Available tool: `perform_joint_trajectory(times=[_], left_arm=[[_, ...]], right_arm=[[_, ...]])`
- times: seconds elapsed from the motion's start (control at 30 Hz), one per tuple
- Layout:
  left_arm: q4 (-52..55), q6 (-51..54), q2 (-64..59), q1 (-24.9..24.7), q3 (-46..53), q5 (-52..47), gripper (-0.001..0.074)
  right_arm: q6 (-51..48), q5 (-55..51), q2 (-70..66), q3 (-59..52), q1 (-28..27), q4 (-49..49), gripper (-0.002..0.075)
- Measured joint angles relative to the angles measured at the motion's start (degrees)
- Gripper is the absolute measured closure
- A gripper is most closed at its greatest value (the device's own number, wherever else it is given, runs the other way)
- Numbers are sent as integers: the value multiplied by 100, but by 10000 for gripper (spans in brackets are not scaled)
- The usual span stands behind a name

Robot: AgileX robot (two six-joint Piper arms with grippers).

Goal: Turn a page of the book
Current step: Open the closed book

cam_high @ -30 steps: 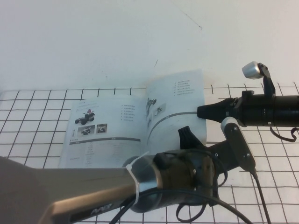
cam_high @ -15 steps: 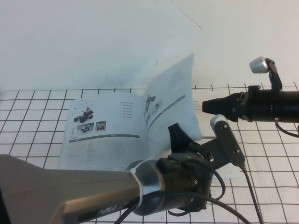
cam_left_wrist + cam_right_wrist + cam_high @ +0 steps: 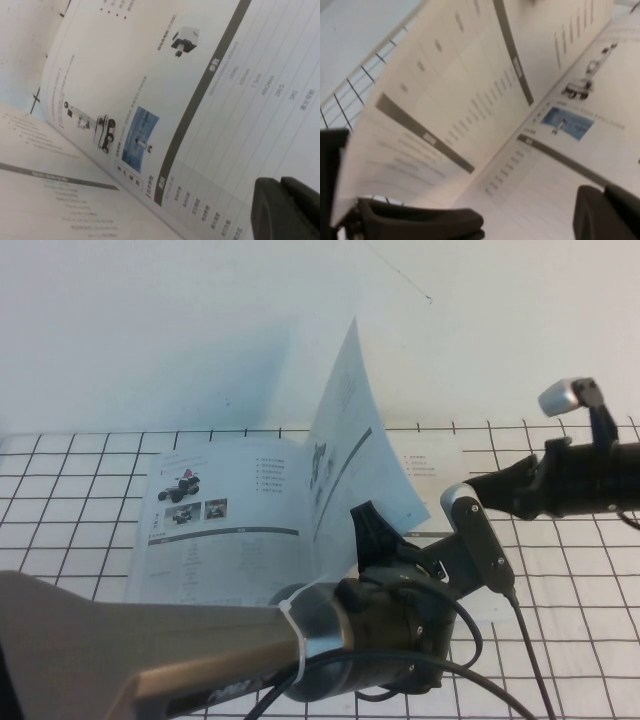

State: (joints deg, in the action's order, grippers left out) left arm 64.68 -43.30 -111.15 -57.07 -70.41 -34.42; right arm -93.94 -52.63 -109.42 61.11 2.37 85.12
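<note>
A robot test bench in a lab, by the look of it.
A white table (image 3: 90,540) ruled with a black grid runs up to a bare white wall (image 3: 200,330); two black arms reach over the table; cables trail across it.

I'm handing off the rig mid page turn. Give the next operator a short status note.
Left gripper: low at the book's near edge, against the raised page's lower part; grip unclear.
Right gripper: to the right of the page, level with it, not touching it in the high view; grip unclear.
Book lies open on the grid table; the left leaf with the rover photo is flat.
Done: page lifted, standing roughly upright above the spine.
Left: carry it over to the left and lay it flat, then clear the arms.
</note>
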Motion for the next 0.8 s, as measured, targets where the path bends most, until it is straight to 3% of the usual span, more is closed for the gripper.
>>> perform_joint_trajectory(times=[0.33,0.67,0.8], left_arm=[[0,0,11,0,0,-153,738],[164,0,296,0,0,-627,738],[-16,0,356,253,0,-1012,738]], right_arm=[[256,961,-1039,0,607,-398,727],[894,1135,-1136,66,618,-776,727],[962,1124,-1136,74,618,-806,727]])
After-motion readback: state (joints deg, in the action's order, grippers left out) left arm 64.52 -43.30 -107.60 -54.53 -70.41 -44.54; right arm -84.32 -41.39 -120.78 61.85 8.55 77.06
